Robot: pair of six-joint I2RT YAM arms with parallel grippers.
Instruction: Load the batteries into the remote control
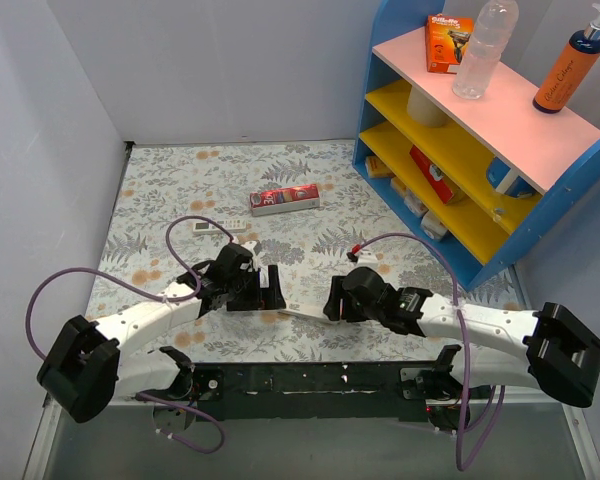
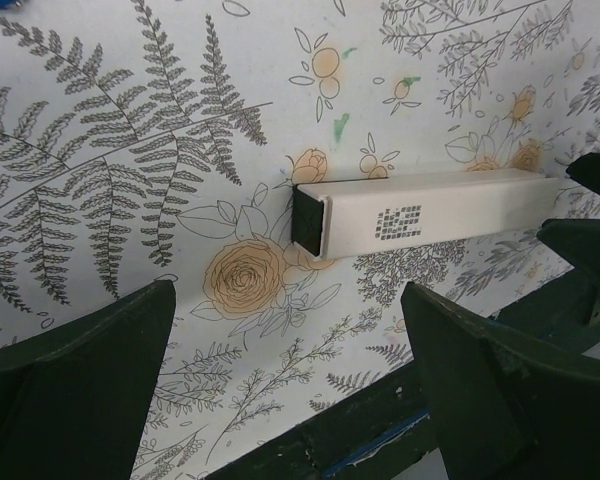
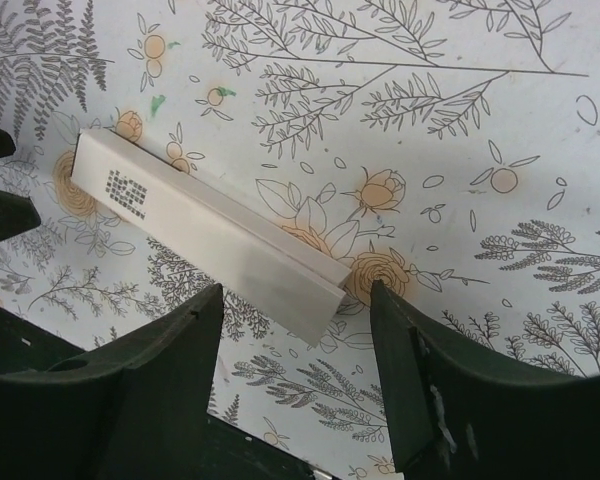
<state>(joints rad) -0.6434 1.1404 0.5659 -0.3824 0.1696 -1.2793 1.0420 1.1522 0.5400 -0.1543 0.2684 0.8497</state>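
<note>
Over on the right, the blue shelf unit (image 1: 375,70) is well stocked. Its pink top board carries an orange razor pack (image 1: 445,42), a clear bottle (image 1: 485,48) and an orange pump bottle (image 1: 570,70), all upright. On the yellow shelf below sits a pale tub (image 1: 427,105), and one level down there is a red packet (image 1: 427,165) among small items too tiny to name. A red carton (image 1: 284,200) lies flat out on the flower-patterned worktop (image 1: 310,165), well apart from both arms.

Down at the near edge, a long white box (image 2: 430,215) lies flat on the worktop between the two arms, a printed code patch facing up and a dark open end pointing toward the left arm.

The left fingers (image 2: 100,380) are spread wide and holding nothing. The open end of the white box lies ahead of the gap between them, clear of both.

The right fingers (image 3: 450,390) are wide apart too, straddling the opposite end of the white box, whose corner sits right in the gap. One finger is very close to its edge, but contact cannot be confirmed. There is no grip on it from either side.
</note>
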